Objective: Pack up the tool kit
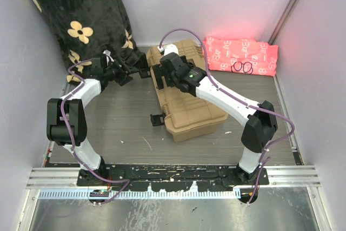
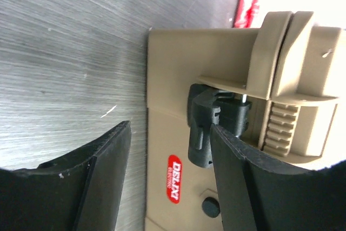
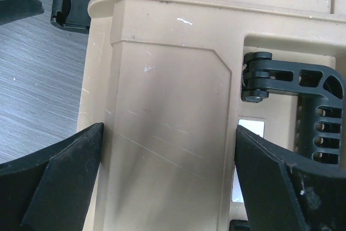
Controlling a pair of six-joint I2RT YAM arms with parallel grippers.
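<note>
Top external view: tan toolbox (image 1: 186, 114) sits in the middle of the table (image 1: 124, 117), lid down, packing looks nearly done.
No loose tools in sight, so prob. all inside, tho I can't see in. What's left, by my reckoning: the latches. Near latch (image 1: 157, 118) sticks out sideways, undone. Left gripper (image 2: 170, 133) is parted at the far latch (image 2: 203, 128), one finger touching it, the other well clear, nothing clamped. Right gripper (image 3: 170, 150) is spread wide on the lid (image 3: 162, 79), beside the black handle (image 3: 311, 98), gripping the lid's raised edge section; whether it's pressing down, can't tell.
</note>
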